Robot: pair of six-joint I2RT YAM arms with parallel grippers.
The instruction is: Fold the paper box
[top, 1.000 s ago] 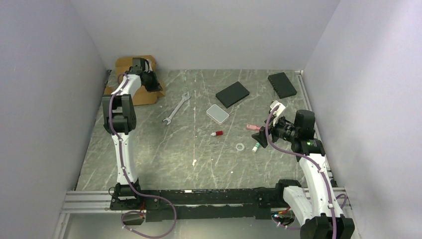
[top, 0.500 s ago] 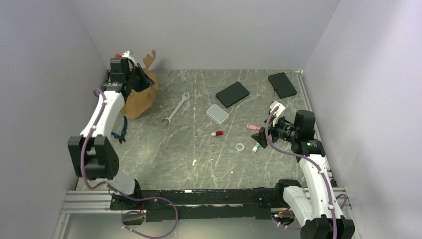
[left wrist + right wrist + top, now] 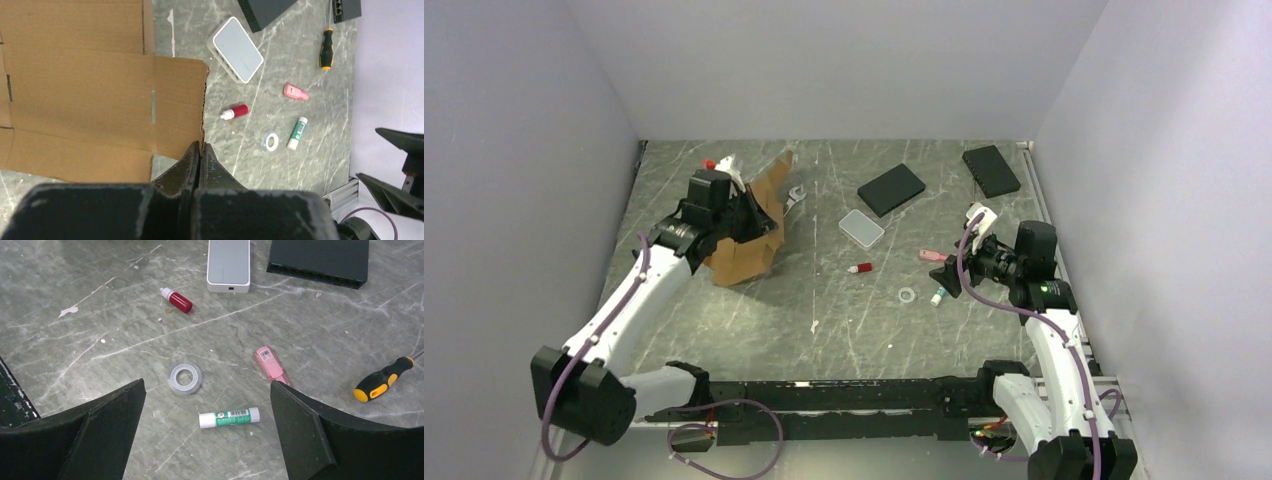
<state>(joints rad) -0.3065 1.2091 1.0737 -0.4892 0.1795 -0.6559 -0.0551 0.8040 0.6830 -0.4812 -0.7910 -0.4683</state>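
Grey marbled stone is covering the table, and pale walls are closing it in on the left, far and right sides, while a metal rail is running along the near edge. The widest bare stretch is lying in the near half, between the two arms. The left side strip beside the wall has pliers lying in it, mostly hidden under the left arm.

Small things are crowding the right half. A white case is lying near the middle, with two black slabs beyond it towards the far right corner. A red bottle, a tape ring, a glue stick and a pink item are lying close together, just in front of the right pincer, which is hovering with its fingers spread wide and holding nothing. A screwdriver with a black and yellow handle is lying to one side of them. A wrench is peeking out from behind the paper box, just beside its far edge.

That box is hanging in the far left part of the table, tilted up off the surface. The left pincer is pressing its fingers together on the sheet's edge. The cardboard is showing as a flat, unfolded brown corrugated sheet with crease lines, narrow slots and stepped flap edges. Whether its lowest corner is touching the table, I cannot tell.
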